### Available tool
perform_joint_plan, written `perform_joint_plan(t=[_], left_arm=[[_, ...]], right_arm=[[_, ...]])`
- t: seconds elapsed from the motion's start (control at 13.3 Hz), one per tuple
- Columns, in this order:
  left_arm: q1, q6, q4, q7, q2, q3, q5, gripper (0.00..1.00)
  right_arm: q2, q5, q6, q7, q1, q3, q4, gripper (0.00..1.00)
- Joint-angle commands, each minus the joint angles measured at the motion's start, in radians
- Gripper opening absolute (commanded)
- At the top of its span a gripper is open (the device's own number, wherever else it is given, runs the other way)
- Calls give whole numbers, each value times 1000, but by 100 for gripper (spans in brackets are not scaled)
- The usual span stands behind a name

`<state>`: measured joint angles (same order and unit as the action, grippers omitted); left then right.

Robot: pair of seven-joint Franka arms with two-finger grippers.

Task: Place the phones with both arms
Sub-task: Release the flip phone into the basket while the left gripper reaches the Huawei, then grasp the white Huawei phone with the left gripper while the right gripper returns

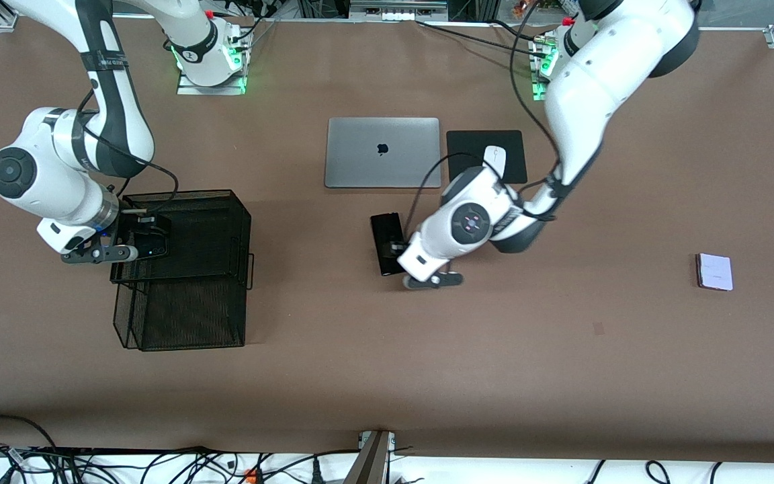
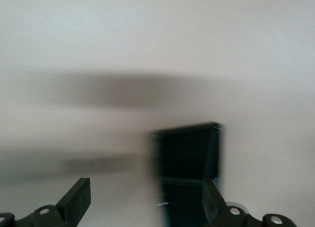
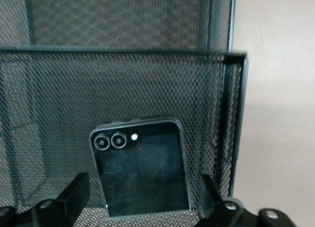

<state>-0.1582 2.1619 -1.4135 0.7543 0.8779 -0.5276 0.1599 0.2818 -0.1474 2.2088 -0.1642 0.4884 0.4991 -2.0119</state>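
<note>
1. The right gripper (image 1: pixel 133 243) sits over the upper tier of a black mesh tray (image 1: pixel 226 202) at the right arm's end of the table. Its fingers are spread wide, nothing pinched between them.
2. The small squarish black phone (image 3: pixel 141 168) lies flat on the mesh floor of that tier, camera lenses up, between the open fingers (image 3: pixel 74 190) but not touched by them.
3. The left gripper (image 1: pixel 397 259) is down low mid-table, jaws apart too.
4. The long slim black phone (image 1: pixel 387 243) lies on the table right under it, nearer the front camera than the silver laptop (image 1: pixel 383 152). In the left wrist view the slab (image 2: pixel 189 173) sits by one finger (image 2: pixel 212 197), loose.
5. The pale lilac-white phone (image 1: pixel 715 271) lies alone toward the left arm's end of the table.
6. A white mouse (image 1: pixel 494 160) rests on a black pad (image 1: pixel 467 144) beside the laptop.
</note>
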Motion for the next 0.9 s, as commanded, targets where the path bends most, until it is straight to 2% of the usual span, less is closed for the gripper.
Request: perform_joint_plan(t=[0.0,0.15,0.45,0.6,0.83], left_arm=[[89,-213,-24,-70,-129,18,102,100],[165,-363,-22,-224,-189,20,148,100],[418,-494,-13,-559,-234,18,148,100],[543,-534,-21,-666,-232,21,148,100],[713,-533,-33,-765,-211,26,190,100]], right_arm=[[2,-24,-84,-8,-7,-5,94,100],[-1,-23,-193,-6,-8,-5,188,100],[0,-20,-444,64,4,-17,404,100],[0,-14,-462,142,59,-25,438,100],[36,-23,-462,318,206,-27,498,100]])
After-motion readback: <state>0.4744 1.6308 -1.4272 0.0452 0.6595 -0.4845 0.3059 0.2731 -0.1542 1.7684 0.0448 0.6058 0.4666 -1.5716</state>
